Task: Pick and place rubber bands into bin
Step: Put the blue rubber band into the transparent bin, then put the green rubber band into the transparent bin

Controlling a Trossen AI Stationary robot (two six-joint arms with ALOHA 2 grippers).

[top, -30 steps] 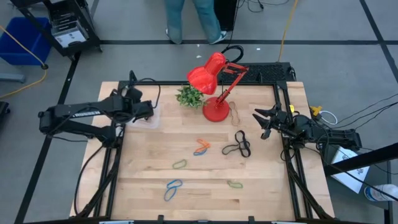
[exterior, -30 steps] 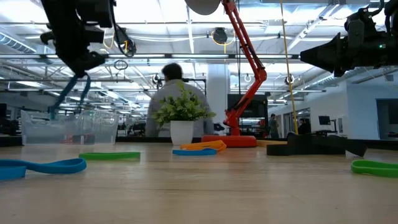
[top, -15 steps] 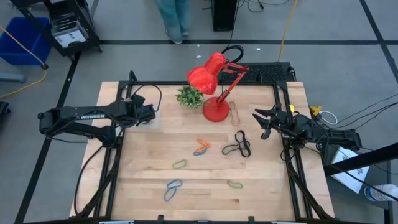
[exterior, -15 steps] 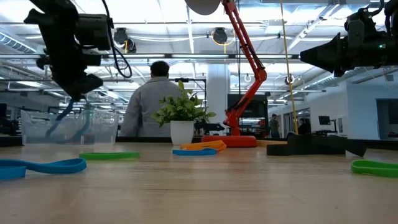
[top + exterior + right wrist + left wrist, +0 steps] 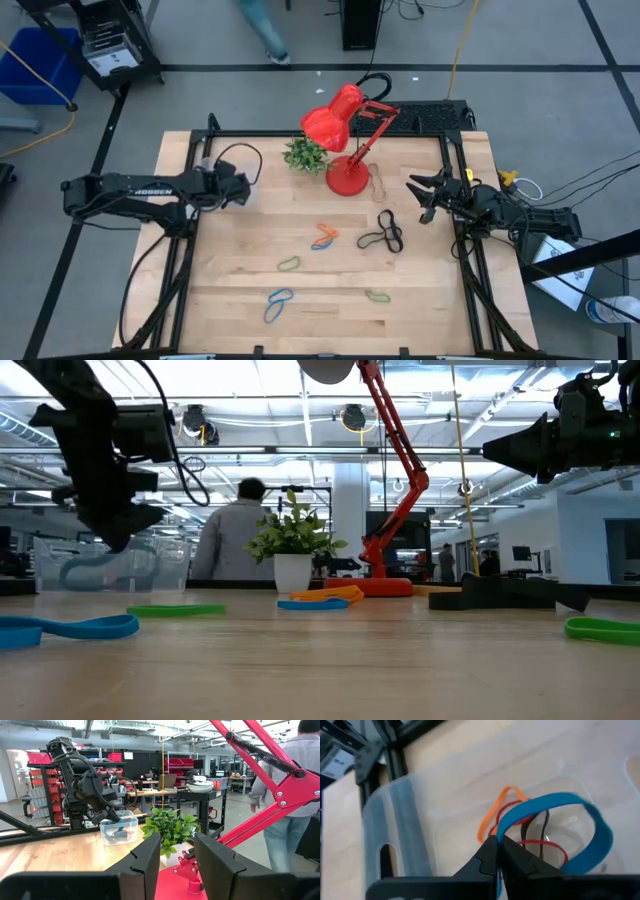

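Left wrist view shows the left gripper (image 5: 496, 851) pinched tight on a blue rubber band (image 5: 555, 827), and the loop hangs right over the bin (image 5: 410, 820). So the drop is straight down. Orange, red and dark bands already lie inside. The right gripper (image 5: 428, 198) waits at the table's right edge with its fingers apart, holding nothing. The clear bin is hard to make out from above, under the left arm.
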